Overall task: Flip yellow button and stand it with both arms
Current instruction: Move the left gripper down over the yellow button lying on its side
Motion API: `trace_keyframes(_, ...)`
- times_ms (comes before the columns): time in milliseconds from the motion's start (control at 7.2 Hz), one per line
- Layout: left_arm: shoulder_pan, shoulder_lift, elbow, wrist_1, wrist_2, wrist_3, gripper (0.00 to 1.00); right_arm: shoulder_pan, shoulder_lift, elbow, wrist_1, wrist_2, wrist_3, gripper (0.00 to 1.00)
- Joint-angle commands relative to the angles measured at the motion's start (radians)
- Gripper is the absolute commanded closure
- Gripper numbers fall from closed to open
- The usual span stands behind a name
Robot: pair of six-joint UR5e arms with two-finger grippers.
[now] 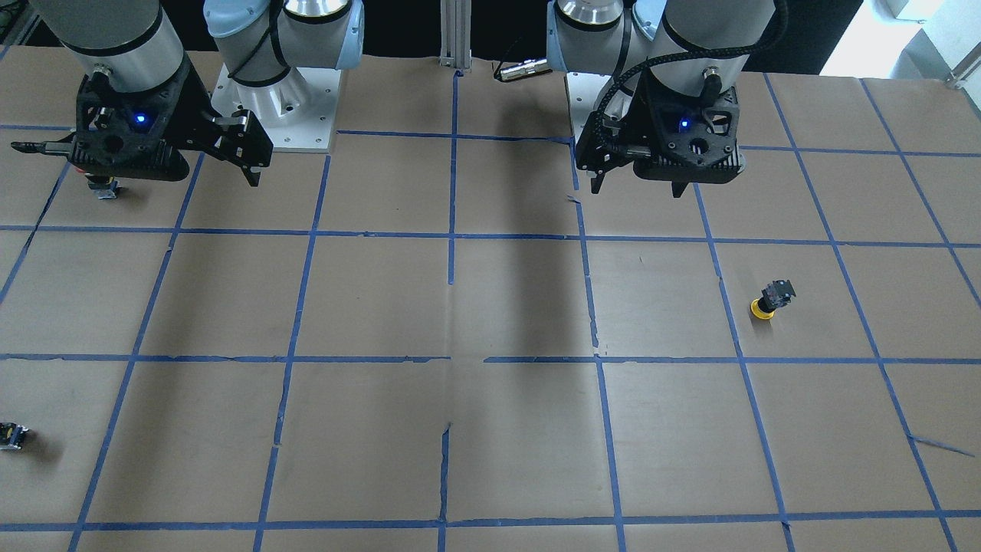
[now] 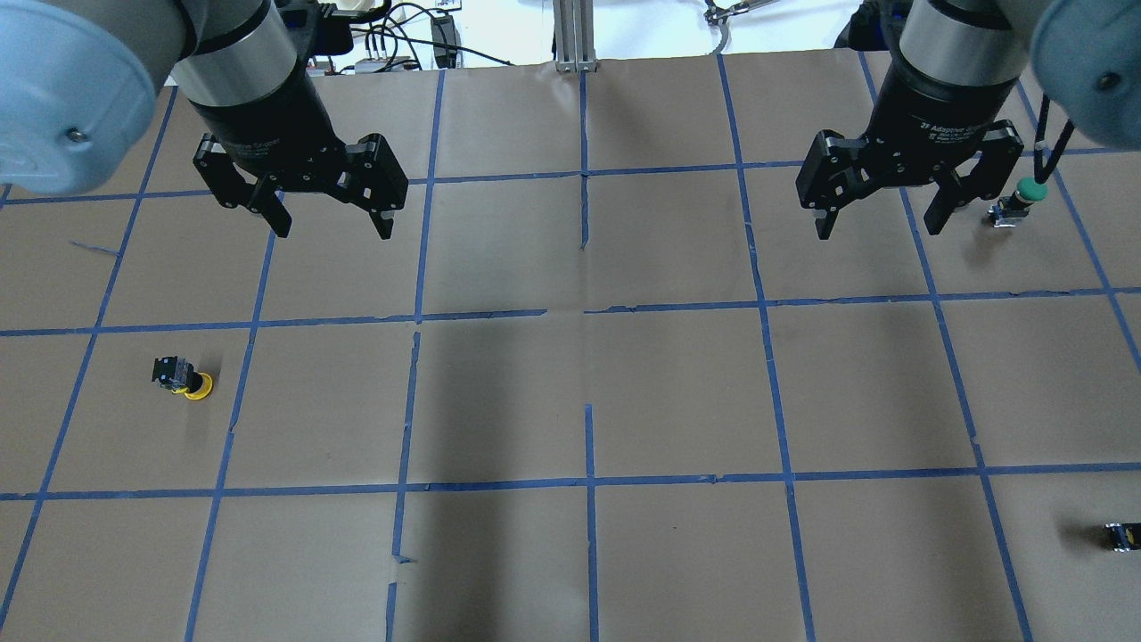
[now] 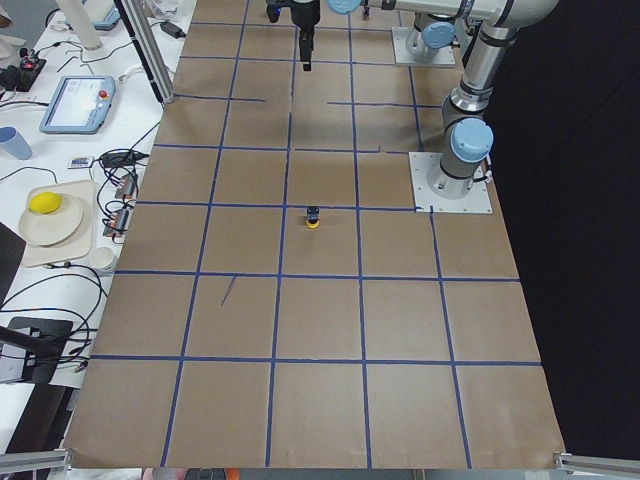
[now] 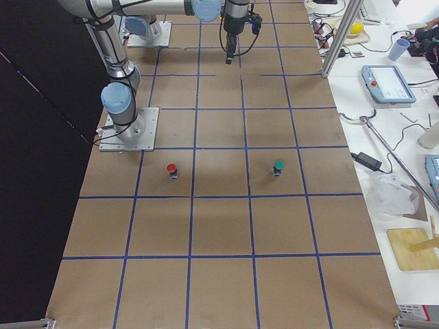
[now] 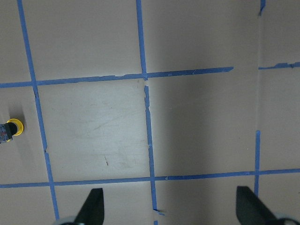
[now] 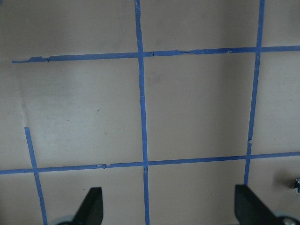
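Observation:
The yellow button lies tipped over on the brown paper at the left, with its yellow cap on the table and its black body sticking out. It also shows in the front view, the left side view and at the left edge of the left wrist view. My left gripper hangs open and empty above the table, away from the button. My right gripper hangs open and empty on the other side.
A green-capped button stands well away from my right gripper. A small dark block with a yellow spot lies at the table's right edge. A red-capped button shows in the right side view. Blue tape lines grid the table.

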Motion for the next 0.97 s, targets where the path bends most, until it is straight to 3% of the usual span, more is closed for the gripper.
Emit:
trace_keyframes(0, 0.0, 0.001, 0.0, 0.001, 0.0, 0.012, 0.0, -0.01, 0.001, 0.002, 0.0, 0.01, 0.0, 0.0)
trace_keyframes(417, 0.052, -0.013, -0.002, 0.001, 0.002, 0.086, 0.0, -0.016, -0.002, 0.004, 0.007, 0.007, 0.0, 0.0)
trace_keyframes(833, 0.303, 0.01, -0.076, -0.024, 0.005, 0.206, 0.0, -0.021, -0.002, 0.005, 0.004, 0.009, 0.0, 0.0)
